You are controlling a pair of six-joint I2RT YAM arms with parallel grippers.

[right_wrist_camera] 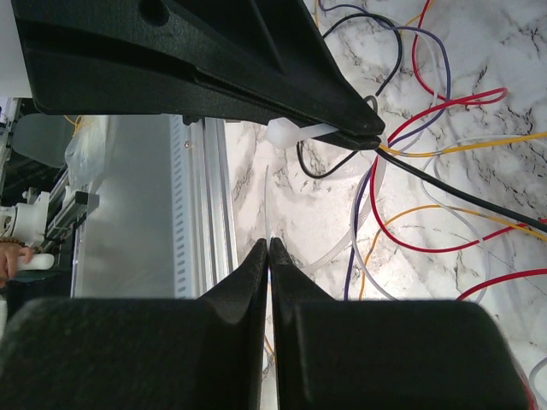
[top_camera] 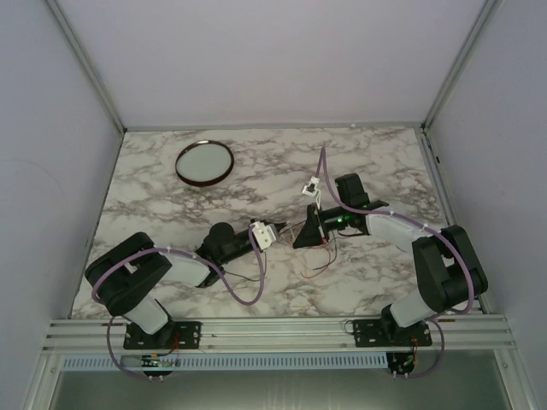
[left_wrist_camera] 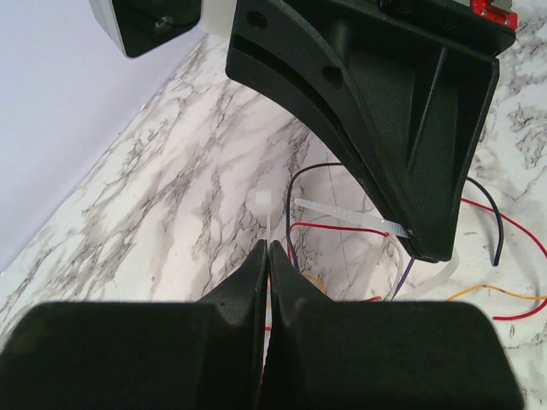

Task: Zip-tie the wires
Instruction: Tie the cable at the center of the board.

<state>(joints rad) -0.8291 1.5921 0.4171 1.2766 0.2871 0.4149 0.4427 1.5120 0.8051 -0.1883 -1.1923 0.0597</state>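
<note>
Your left gripper (left_wrist_camera: 267,248) and right gripper (right_wrist_camera: 269,243) each pinch the thin white plastic zip tie (left_wrist_camera: 263,202); hair-thin red and black wires (right_wrist_camera: 461,190) sprawl just beneath on the marbled worktop (left_wrist_camera: 171,213)

- The right end effector (right_wrist_camera: 269,245) is seen closed on a thin, pale strand of the zip tie (right_wrist_camera: 287,132).
- The tie is clamped near its white head by the left end effector (right_wrist_camera: 374,137).
- Coloured wires (right_wrist_camera: 461,190) are spread over the marble bench (right_wrist_camera: 513,43).
</note>
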